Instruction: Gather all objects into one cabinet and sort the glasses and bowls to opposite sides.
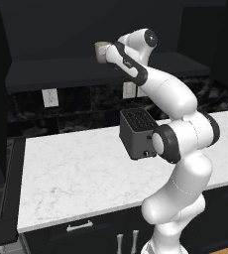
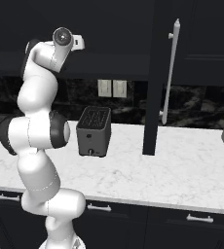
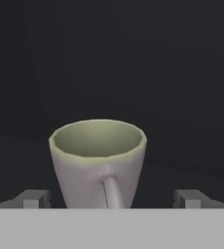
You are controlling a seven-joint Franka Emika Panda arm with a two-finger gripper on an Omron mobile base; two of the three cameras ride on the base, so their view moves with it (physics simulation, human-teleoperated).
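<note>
On the dark cabinet shelf (image 1: 61,69), near its middle, stands the pale beige-grey ceramic mug (image 3: 98,163), upright, handle facing the hand. The fingers (image 3: 111,198) gape wide either side, holding nothing. Likely rigid, light, slick; grip across the body.

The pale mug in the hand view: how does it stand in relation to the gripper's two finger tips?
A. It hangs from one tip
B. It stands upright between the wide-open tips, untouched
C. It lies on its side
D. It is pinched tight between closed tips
B: the pale mug stands upright with its handle toward the camera, and the gripper has its tips spread wide on either side, clear of the mug's wall.
</note>
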